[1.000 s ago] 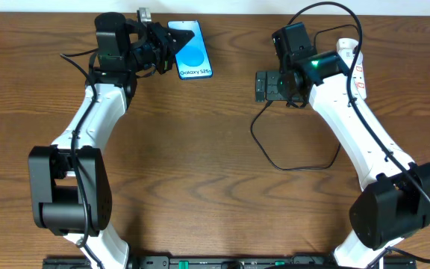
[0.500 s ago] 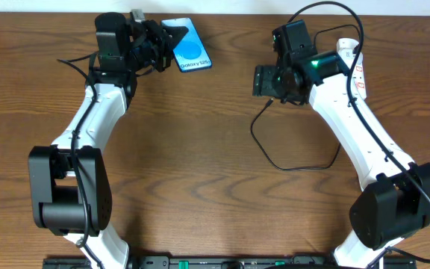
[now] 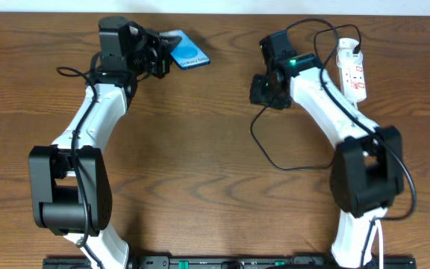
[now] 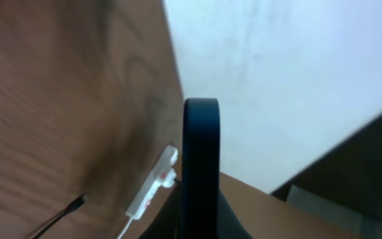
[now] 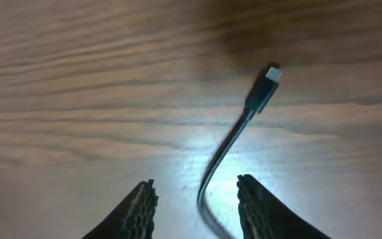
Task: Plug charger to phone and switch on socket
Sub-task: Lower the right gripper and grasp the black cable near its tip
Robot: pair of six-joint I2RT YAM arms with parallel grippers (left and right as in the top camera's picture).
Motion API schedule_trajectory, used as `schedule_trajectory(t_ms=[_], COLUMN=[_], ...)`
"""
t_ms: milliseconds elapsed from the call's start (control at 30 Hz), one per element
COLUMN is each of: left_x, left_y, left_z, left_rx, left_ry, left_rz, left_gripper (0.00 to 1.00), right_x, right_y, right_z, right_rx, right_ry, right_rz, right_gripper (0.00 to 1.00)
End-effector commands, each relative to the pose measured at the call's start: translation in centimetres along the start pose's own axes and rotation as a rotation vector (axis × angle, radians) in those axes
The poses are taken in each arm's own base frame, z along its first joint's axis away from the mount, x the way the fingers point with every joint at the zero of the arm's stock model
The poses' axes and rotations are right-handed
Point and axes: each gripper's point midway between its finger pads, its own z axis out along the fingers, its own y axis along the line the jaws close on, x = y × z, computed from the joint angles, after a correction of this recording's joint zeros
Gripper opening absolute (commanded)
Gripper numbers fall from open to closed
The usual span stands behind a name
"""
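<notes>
Right wrist: gripper (image 5: 196,184) partly open around charger (image 5: 260,96)

Left arm (image 3: 88,121) and right arm (image 3: 327,101): white links, black joint housings, thin black cables. Green light (image 3: 293,61) on right wrist. Fingers (image 5: 141,211) black, ribbed

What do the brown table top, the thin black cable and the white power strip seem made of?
Brown table top: wood or wood veneer, slight sheen; grain lines show. Thin black cable: probably rubbery plastic sheath, bends smoothly; silvery tip, likely metal. White power strip: smooth, probably moulded plastic.
</notes>
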Motion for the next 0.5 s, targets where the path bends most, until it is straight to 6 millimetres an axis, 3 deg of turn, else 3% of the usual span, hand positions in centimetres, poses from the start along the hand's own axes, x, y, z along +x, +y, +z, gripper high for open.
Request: schedule_trajectory(t_ms=[0, 200, 467], left_x=[0.4, 0.8, 1.2], left_y=[-1.2, -1.2, -1.2], left_z=[-0.3, -0.3, -0.3], left_rx=[0.025, 0.028, 0.029], left_ry=[0.006, 0.031, 0.048], left_rz=[0.044, 0.061, 0.062], left_gripper=[0.07, 0.07, 0.07], right_x=[-0.2, -0.5, -0.3], right_y=[-1.2, -2.1, -3.0], right_z=[1.5, 3.2, 4.0], right_rx=[0.001, 0.0, 0.049], right_ry=[0.028, 0.049, 0.052], right_rz=[0.041, 0.063, 0.063], right_gripper=[0.39, 0.38, 0.37])
